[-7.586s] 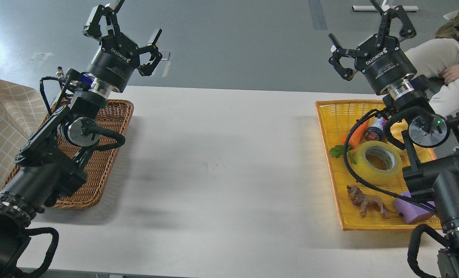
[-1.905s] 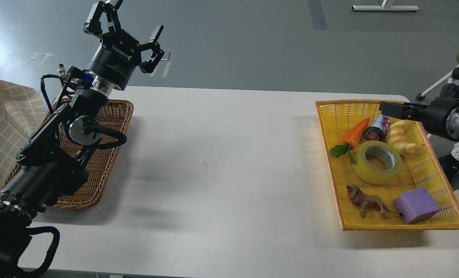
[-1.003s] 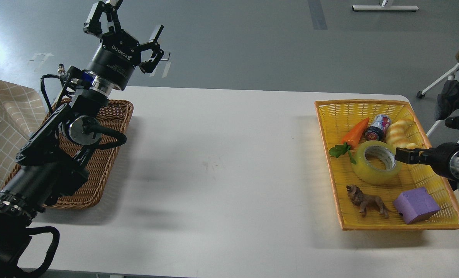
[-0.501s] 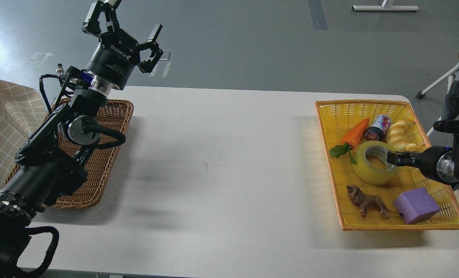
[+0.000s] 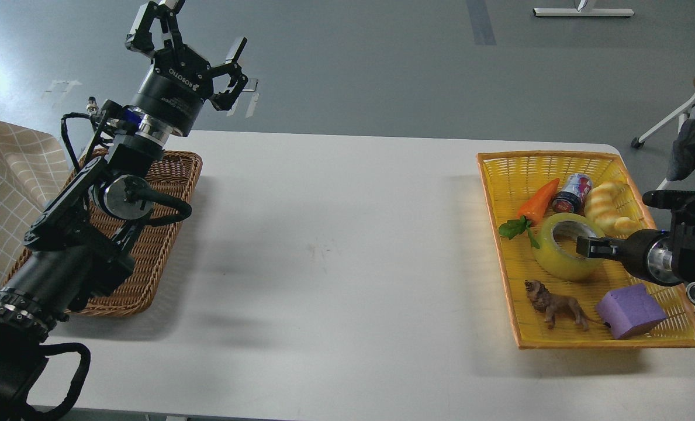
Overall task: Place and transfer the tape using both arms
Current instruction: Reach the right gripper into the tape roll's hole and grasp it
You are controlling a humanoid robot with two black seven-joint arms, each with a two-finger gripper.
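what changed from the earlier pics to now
The right end effector swung from high above the yellow basket out to the right, then came back low and reached left over the tape; whether it grips cannot be told. The left end effector, tape and other basket items stayed put.

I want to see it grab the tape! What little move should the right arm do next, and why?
Probably close on the roll. The right gripper sits over the tape's core hole in the yellow basket, but no firm grasp shows, and the tape lies flat.
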